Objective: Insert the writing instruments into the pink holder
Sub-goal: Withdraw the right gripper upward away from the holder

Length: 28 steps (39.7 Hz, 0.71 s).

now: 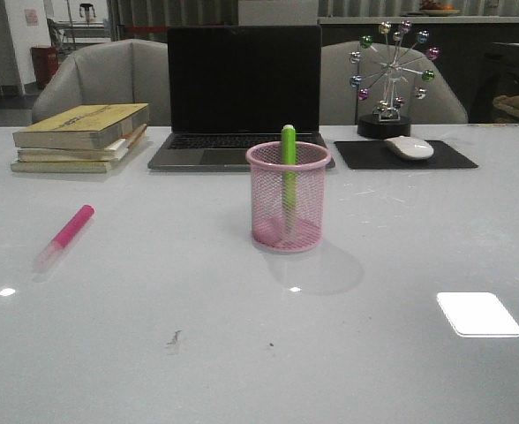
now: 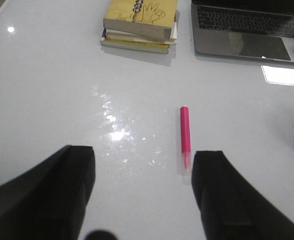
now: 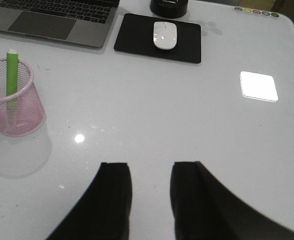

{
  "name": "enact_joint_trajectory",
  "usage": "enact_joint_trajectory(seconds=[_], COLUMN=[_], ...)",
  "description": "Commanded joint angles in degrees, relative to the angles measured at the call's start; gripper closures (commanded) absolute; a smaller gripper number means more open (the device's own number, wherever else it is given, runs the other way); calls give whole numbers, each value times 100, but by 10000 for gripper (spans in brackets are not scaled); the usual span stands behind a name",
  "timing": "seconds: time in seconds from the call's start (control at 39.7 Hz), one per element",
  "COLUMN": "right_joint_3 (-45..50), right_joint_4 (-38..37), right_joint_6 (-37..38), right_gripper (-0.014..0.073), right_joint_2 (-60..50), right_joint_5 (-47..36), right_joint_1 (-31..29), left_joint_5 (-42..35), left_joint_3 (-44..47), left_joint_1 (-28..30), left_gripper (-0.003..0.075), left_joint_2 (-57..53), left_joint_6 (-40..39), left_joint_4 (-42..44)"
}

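The pink mesh holder (image 1: 287, 208) stands in the middle of the white table, with the lime green highlighter (image 1: 288, 152) upright inside it; both also show in the right wrist view, holder (image 3: 17, 107) and highlighter (image 3: 11, 75). The hot pink highlighter (image 1: 68, 232) lies flat on the table at the left. In the left wrist view that pink highlighter (image 2: 185, 135) lies just ahead of one finger, clear cap end nearest. My left gripper (image 2: 143, 160) is open wide and holds nothing. My right gripper (image 3: 151, 172) is open, a narrower gap, holding nothing. Neither gripper shows in the front view.
A stack of books (image 1: 81, 137) sits at the back left, a laptop (image 1: 242, 97) behind the holder. At the back right a white mouse (image 1: 409, 147) lies on a black pad (image 1: 405, 155), with a wheel ornament (image 1: 391, 75) behind.
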Motion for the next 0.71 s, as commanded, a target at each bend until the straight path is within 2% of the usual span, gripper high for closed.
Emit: enact_joint_trajectory(seconds=[0.0,0.28,0.68], right_joint_3=[-174,-174,-174], right_joint_4=[-43,-43,-43], right_joint_6=[-39,-39,-39], right_gripper=[261,261,261], right_joint_2=[-43,-43,-43], right_joint_5=[-330,19,76], right_joint_1=[-32,-32,-32], left_joint_5=[-361,-165,1442], left_joint_3=[-363,-1442,-3522], left_joint_1=[2,2,2], left_gripper=[231,231,231], left_joint_2=[253,1491,3434], left_joint_6=[-43,-32,714], left_joint_4=[-75,-135,-785])
